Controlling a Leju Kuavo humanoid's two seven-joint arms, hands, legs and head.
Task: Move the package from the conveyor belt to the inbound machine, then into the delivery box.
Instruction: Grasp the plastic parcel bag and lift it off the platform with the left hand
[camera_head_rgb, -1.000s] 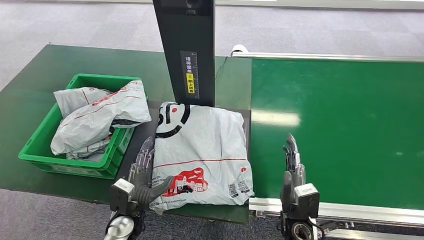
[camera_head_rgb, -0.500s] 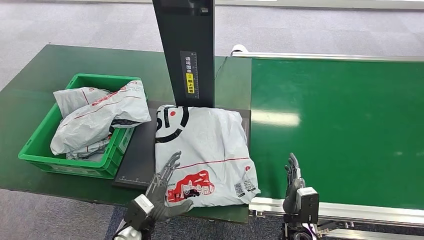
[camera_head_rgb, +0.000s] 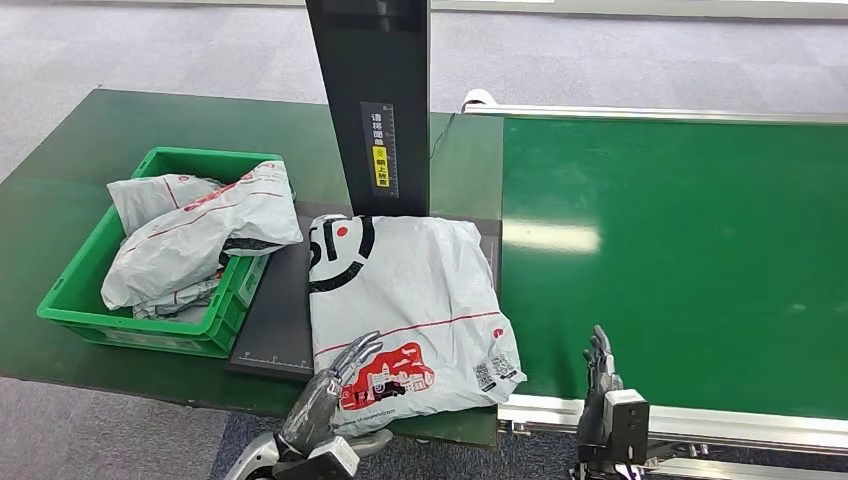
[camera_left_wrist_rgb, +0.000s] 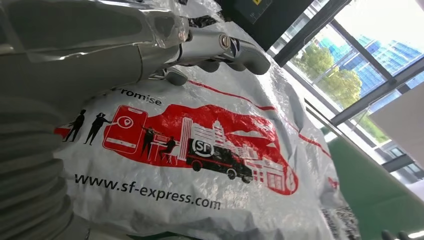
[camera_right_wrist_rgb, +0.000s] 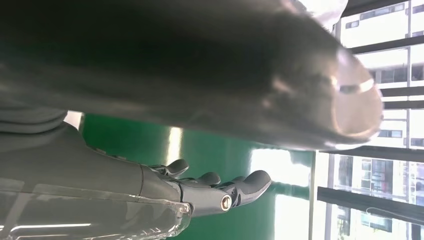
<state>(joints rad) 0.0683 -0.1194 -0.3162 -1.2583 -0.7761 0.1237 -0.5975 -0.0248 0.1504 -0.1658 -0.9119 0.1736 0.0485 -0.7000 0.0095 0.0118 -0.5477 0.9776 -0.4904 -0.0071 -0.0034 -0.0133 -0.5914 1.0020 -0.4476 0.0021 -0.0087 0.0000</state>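
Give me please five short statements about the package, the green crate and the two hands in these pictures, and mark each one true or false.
1. The package lies on the dark plate of the inbound machine. True.
2. The green crate holds nothing. False: it holds grey courier bags.
3. The left hand is at the near edge of the package, fingers over its red print. True.
4. The right hand holds a package. False: it holds nothing, with its fingers stretched out above the near edge of the conveyor belt.
5. A package lies on the conveyor belt. False: the belt's green surface in view carries no package.
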